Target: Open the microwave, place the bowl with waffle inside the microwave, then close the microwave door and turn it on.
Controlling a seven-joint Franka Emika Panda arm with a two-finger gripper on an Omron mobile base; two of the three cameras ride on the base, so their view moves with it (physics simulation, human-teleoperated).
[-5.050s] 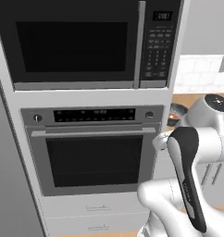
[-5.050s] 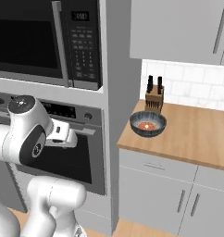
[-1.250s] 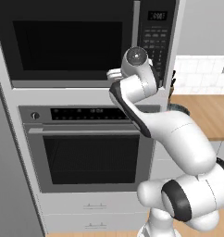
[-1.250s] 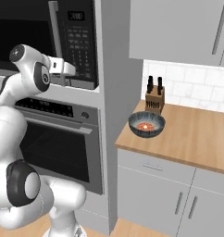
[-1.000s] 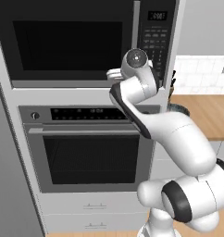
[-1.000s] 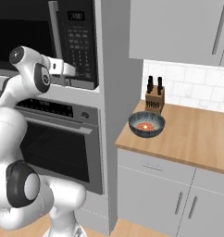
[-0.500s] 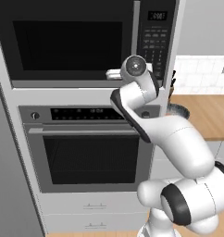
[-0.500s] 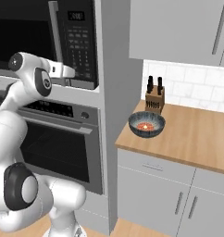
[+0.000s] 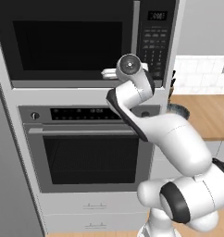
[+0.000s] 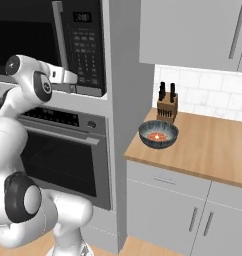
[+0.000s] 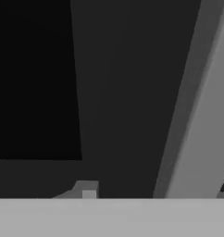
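The microwave sits high in the wall unit, its door closed. In the hand view my gripper is open against the dark door. One fingertip is left of the silver handle bar and the other is at its right edge. From the right base view the gripper is at the lower end of the handle, beside the keypad. The dark bowl with the orange waffle stands on the wooden counter to the right.
A wall oven with a horizontal handle is directly below the microwave. A knife block stands behind the bowl against the tiled wall. Grey cabinets hang above the counter and drawers lie under it.
My wrist has risen from the oven and eased left along the microwave front, bringing the hand to the bottom of the door handle. The bowl has not moved.
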